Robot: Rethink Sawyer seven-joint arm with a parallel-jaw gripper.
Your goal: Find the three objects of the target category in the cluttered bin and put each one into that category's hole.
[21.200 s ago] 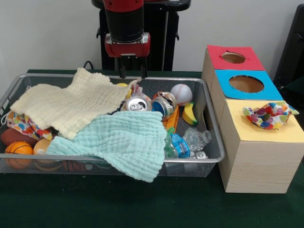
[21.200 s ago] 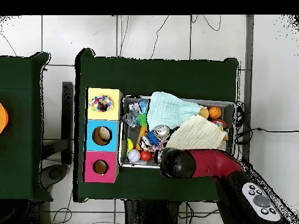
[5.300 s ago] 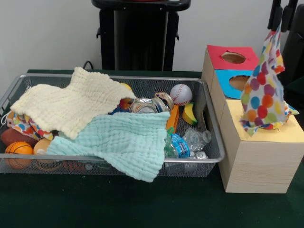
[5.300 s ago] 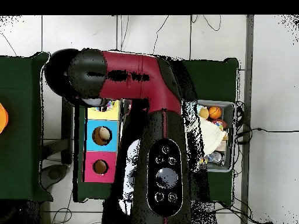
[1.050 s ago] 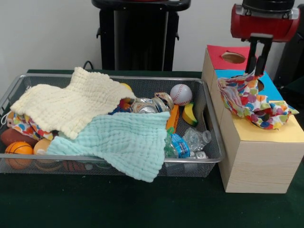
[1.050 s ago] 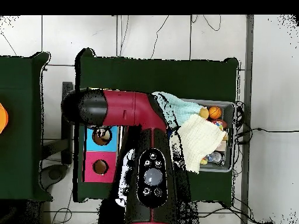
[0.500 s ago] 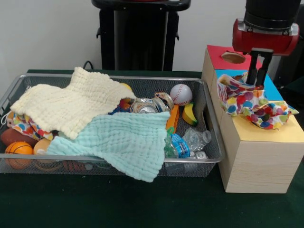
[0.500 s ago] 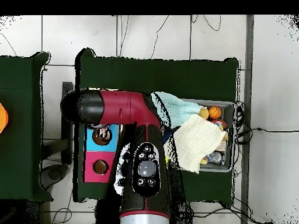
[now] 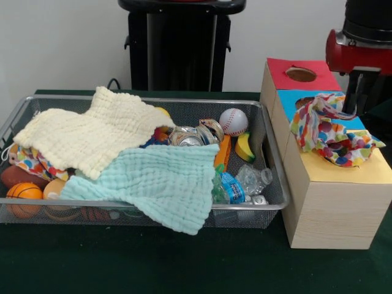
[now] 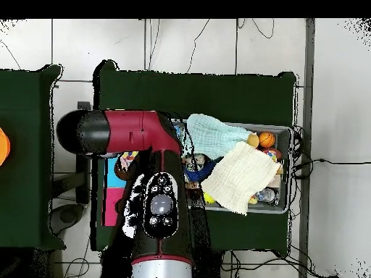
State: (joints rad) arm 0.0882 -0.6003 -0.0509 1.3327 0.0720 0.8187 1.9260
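A dotted white fabric piece [image 9: 334, 138] lies bunched over the yellow-faced wood box [image 9: 343, 190], hiding its hole, under the red-and-black arm's gripper [image 9: 350, 101], fingers' state I cannot tell; next, likely push it in, then search the silver mesh bin [image 9: 269, 202]

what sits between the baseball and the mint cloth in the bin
In the front view, crushed silver cans lie between the baseball and the mint-green cloth, inside the wire bin.
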